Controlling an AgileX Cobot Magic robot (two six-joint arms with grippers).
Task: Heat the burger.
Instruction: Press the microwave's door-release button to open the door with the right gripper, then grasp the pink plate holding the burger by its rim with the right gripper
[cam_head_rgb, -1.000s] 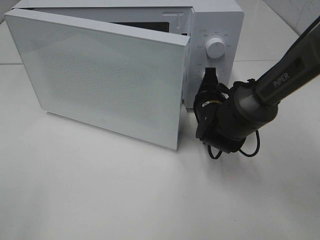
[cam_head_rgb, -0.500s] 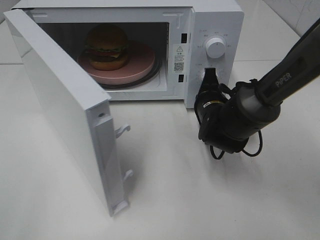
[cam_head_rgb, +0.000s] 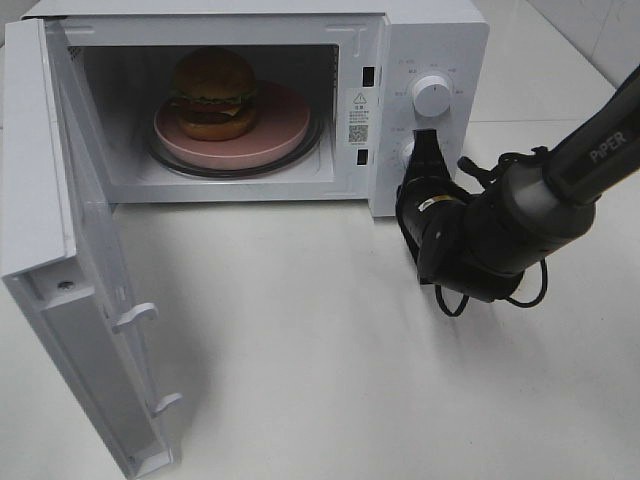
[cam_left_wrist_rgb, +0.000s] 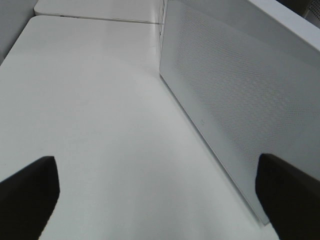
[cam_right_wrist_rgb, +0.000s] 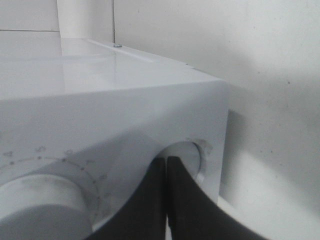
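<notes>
The left gripper appears only in its own wrist view. Its two dark fingers stand wide apart with nothing between them, above the white desk and beside the outer face of the microwave door.

In the high view, the door is swung fully open at the left side of the desk. The microwave stands along the back edge of the desk. Inside its chamber lies a round pink plate, and the burger sits on the left part of this plate.

To the right is the control panel with an upper knob. Below it, the right gripper has its jaws pressed together with nothing held, and its tip is at the lower knob; whether it touches the knob I cannot tell.
</notes>
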